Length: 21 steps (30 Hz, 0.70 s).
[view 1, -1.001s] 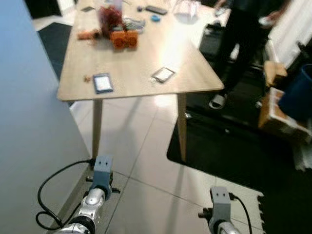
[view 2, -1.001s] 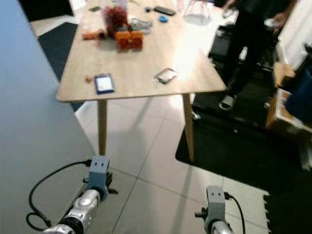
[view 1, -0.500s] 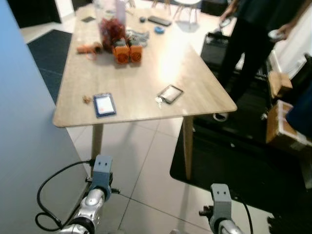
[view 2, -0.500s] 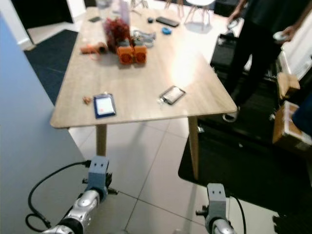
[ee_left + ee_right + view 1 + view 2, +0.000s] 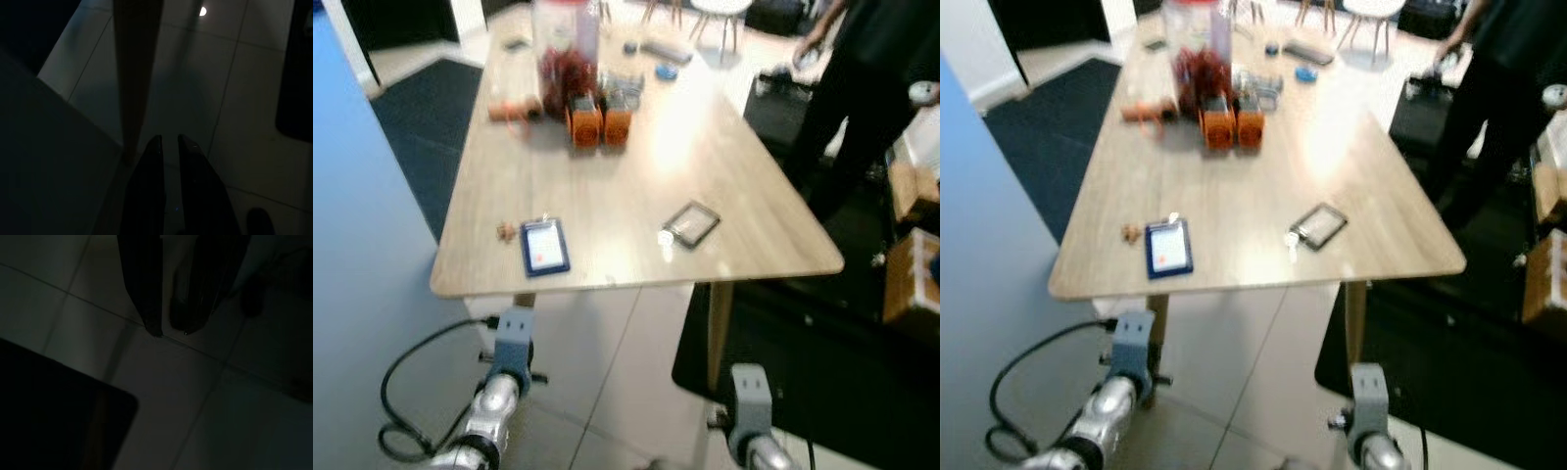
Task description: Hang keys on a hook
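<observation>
A small bunch of keys [image 5: 666, 237] lies on the wooden table [image 5: 607, 186], beside a dark-framed card holder [image 5: 692, 223] near the table's right front corner. Both arms hang low in front of the table, the left arm [image 5: 507, 367] by the front leg and the right arm [image 5: 748, 411] over the floor tiles. In the dark left wrist view, my left gripper [image 5: 168, 142] points down at the tiles beside the table leg [image 5: 134, 73], fingers close together and holding nothing. My right gripper [image 5: 171, 333] likewise hangs over the tiles, shut and holding nothing.
A blue card [image 5: 545, 247], two orange blocks [image 5: 601, 122], a jar of red things [image 5: 566, 49] and small items lie on the table. A blue-grey wall [image 5: 362, 294] runs along the left. A person in dark clothes [image 5: 871, 88] stands right, on a black mat [image 5: 822, 372], by cardboard boxes [image 5: 911, 274].
The whole picture has shifted: the table now looks closer and larger and sits lower in view, so the camera has moved. Both arms still hang as before.
</observation>
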### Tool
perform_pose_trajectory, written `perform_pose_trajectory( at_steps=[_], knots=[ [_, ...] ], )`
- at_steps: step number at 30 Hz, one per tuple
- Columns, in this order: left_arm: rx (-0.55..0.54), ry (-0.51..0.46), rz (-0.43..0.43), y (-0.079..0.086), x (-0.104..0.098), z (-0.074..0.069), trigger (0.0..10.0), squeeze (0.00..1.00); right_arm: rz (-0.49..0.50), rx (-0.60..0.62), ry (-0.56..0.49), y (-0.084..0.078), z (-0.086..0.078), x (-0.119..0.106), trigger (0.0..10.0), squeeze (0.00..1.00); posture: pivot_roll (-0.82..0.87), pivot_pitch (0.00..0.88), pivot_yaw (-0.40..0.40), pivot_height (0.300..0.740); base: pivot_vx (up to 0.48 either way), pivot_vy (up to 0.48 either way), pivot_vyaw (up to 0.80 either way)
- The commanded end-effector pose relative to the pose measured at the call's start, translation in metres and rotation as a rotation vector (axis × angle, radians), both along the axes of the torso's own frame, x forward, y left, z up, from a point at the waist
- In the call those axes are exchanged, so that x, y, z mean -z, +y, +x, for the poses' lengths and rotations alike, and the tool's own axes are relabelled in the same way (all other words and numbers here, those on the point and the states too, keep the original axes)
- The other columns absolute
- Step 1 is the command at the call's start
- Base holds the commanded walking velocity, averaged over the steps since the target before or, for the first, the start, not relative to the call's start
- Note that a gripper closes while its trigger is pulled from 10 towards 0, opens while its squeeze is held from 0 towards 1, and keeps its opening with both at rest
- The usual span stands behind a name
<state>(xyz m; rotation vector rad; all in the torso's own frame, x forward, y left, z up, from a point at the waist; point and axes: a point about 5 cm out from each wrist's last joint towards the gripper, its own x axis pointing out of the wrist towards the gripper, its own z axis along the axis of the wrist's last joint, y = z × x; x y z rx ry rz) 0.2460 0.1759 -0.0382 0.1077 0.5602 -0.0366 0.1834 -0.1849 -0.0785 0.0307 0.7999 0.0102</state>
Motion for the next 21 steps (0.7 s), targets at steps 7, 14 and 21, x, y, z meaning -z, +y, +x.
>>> perform_pose_trajectory(
  at_steps=[7,14,21],
  knots=[
    [0.016,0.026,0.015,0.0012,0.0055,-0.0075,10.0,0.0,-0.008,0.009,0.046,-0.0033,-0.01,0.0052,10.0,0.0,0.04,0.046,-0.036,0.74,0.0,0.0,0.0],
    [0.02,0.023,0.012,0.0004,0.0056,-0.008,10.0,0.0,-0.014,-0.013,0.051,-0.0023,-0.0106,0.0056,10.0,0.0,0.05,0.053,-0.035,0.74,0.0,0.0,0.0],
    [0.051,0.011,0.022,-0.0027,0.0047,-0.0074,10.0,0.0,-0.01,-0.069,0.05,0.0034,-0.0133,0.0068,10.0,0.0,0.05,0.059,-0.03,0.74,0.0,0.0,0.46]
  ],
)
